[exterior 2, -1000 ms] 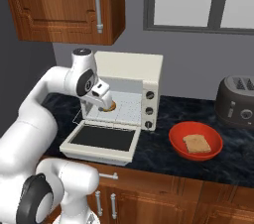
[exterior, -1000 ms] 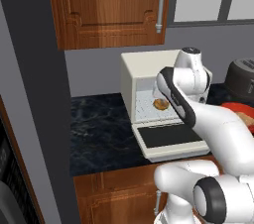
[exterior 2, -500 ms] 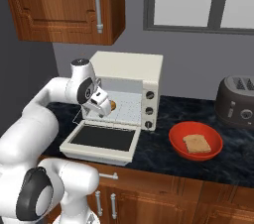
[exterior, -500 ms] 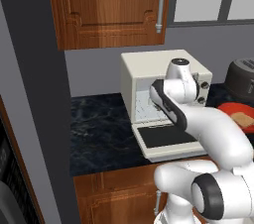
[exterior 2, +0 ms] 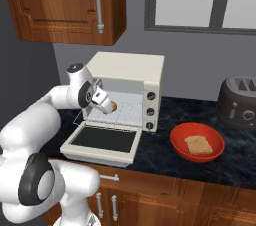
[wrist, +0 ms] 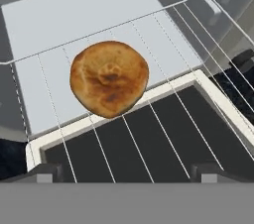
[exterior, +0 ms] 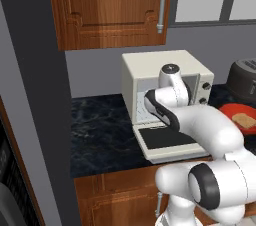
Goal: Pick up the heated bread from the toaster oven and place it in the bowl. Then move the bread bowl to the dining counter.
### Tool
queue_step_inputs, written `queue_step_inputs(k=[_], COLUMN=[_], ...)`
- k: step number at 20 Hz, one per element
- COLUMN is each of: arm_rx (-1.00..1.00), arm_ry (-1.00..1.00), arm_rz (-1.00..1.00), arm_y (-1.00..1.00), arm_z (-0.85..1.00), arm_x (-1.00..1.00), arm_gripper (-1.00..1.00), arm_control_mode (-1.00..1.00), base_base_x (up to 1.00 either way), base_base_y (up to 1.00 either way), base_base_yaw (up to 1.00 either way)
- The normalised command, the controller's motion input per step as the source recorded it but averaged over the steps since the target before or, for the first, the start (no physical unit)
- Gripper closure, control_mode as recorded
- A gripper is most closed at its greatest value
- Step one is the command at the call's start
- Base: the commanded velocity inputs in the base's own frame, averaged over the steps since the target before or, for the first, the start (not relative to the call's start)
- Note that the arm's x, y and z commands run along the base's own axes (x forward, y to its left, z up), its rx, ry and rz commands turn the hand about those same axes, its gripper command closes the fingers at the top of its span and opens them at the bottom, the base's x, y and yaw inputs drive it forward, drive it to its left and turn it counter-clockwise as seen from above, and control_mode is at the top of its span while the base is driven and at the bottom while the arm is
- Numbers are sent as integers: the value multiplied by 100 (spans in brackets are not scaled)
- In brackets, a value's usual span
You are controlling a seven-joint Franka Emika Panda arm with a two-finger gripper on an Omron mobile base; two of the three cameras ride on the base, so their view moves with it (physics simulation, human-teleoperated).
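The cream-white toaster oven (exterior 2: 129, 71) (exterior: 167, 65) stands on the dark counter with its dark-glass door (exterior 2: 103, 140) (exterior: 162, 137) dropped flat. The heated bread (wrist: 109, 79) (exterior 2: 114, 105), a small round golden-brown bun, lies on the wire rack (wrist: 163, 34) at the oven's mouth. My gripper (wrist: 129, 171) (exterior 2: 106, 104) hovers just in front of the bun, open, its tips wide apart and clear of it. To the oven's right sits the red bowl (exterior 2: 180, 151) (exterior: 227, 112).
A tan toast slice (exterior 2: 198, 144) (exterior: 244, 118) lies inside the bowl. A dark rounded toaster (exterior 2: 241, 102) (exterior: 245, 77) stands at the far right. Wooden wall cabinets (exterior 2: 65, 5) hang above the oven, and my arm (exterior: 200, 120) crosses its front.
My hand has dropped and swung down toward the oven mouth, closer to the bun. The bun, bowl and oven have not moved.
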Motion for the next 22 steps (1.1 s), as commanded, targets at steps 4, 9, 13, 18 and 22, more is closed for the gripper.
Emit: queue_step_inputs(k=[4, 9, 13, 18, 22], arm_rx=[0, 0, 0, 0, 0], arm_ry=[-1, 0, 0, -3, -2], arm_rz=[0, 0, 0, 0, 0], arm_y=[0, -5, -7, 0, 0], arm_z=[-10, -20, -21, -6, -11], arm_x=[32, 15, 14, 29, 23], arm_gripper=[-100, -100, -100, -100, -100], arm_control_mode=[-100, -100, -100, -100, -100], base_base_x=[0, 0, 0, 0, 0], base_base_y=[0, 0, 0, 0, 0], base_base_yaw=[0, 0, 0, 0, 0])
